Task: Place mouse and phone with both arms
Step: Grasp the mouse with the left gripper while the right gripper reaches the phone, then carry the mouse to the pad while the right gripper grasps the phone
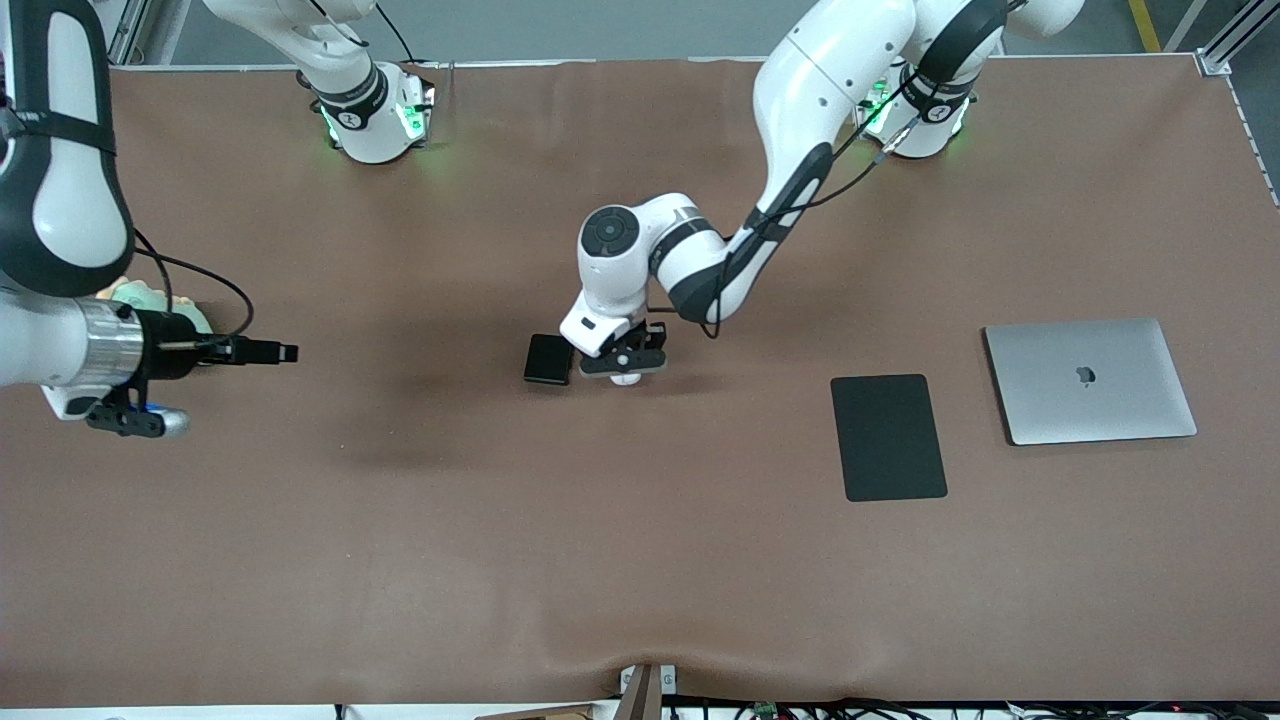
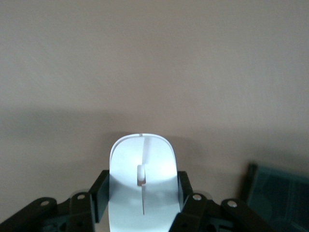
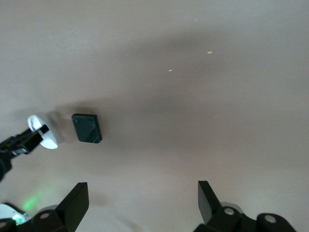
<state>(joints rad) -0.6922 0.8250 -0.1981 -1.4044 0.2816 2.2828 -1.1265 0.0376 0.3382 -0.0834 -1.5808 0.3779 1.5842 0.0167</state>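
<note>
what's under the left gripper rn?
The mouse: the left gripper is shut on its sides, above the table beside the phone. From the front, the gripper covers most of the mouse.

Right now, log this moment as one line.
left pincer: shut on mouse | right pincer: open, waiting over table's right-arm end | phone: on table beside mouse

Even overhead light, soft shadows

front: high, facing arms | wrists: downward | shared: mouse (image 1: 627, 377), phone (image 1: 548, 359)
</note>
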